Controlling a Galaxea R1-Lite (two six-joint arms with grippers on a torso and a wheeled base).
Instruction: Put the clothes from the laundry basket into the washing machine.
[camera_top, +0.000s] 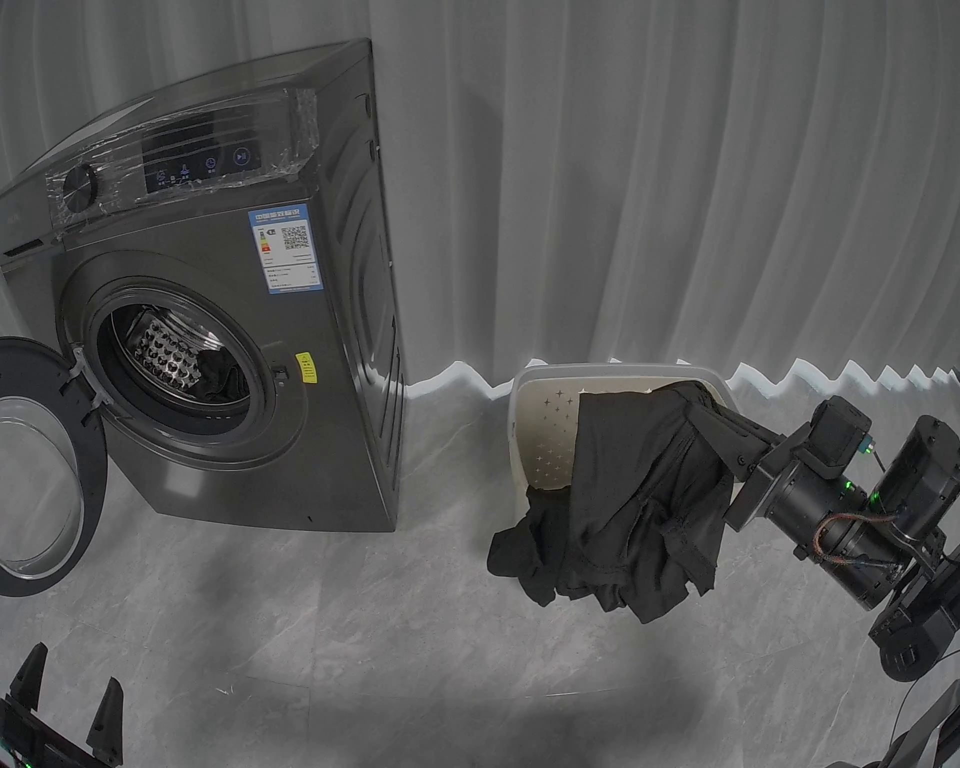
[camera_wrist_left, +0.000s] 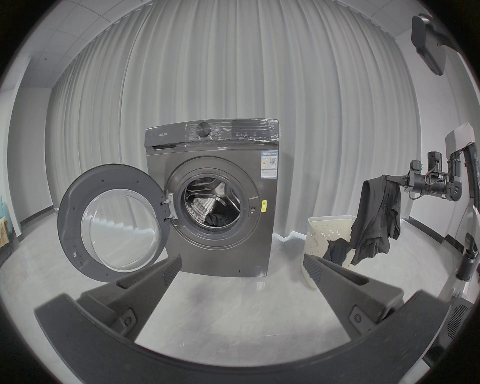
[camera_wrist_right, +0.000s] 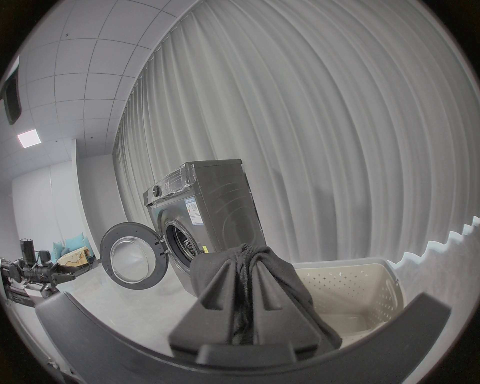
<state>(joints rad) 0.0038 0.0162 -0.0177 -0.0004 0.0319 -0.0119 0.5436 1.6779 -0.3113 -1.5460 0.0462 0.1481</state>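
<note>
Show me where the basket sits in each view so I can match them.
Head view: basket right of centre, by the curtain, half hidden by a dark garment.
Left wrist view: basket beside the washer, below the hanging garment.
Right wrist view: basket just behind the gripped garment.
Shared landmark: the washer, door open.

The laundry basket (camera_top: 545, 430) stands on the floor (camera_top: 350, 640) right of the washing machine (camera_top: 250, 300), before the curtain (camera_top: 650, 180); clothes (camera_top: 630, 500) hang over it.
</note>
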